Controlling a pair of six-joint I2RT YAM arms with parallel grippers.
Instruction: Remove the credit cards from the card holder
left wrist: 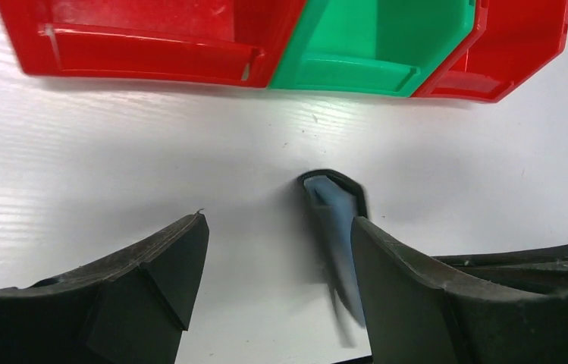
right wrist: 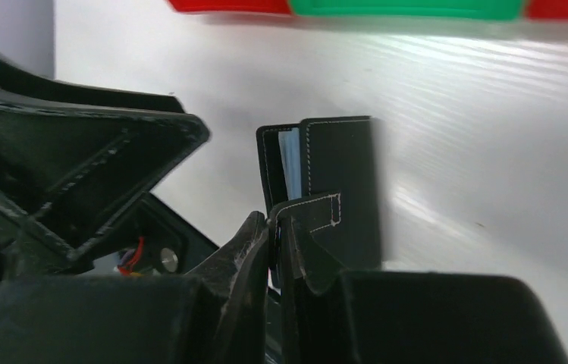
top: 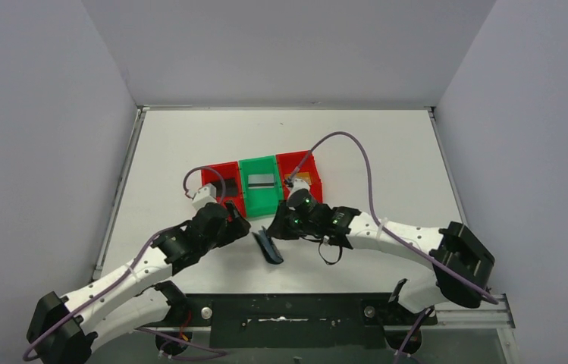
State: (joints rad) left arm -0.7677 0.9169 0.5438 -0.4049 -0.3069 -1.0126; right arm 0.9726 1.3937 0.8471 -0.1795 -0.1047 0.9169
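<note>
Weak pinch
Right gripper (right wrist: 277, 227) clamps only a flap of the black folding card holder (right wrist: 337, 189); the parted left gripper (left wrist: 279, 227) could dislodge it.

My arms (top: 121, 273): white links, black joints (top: 462, 258), purple cables (top: 369, 182) off both wrists, green lights (top: 296, 221) just behind the right gripper (right wrist: 274, 227)'s black fingers (right wrist: 239, 258).
</note>
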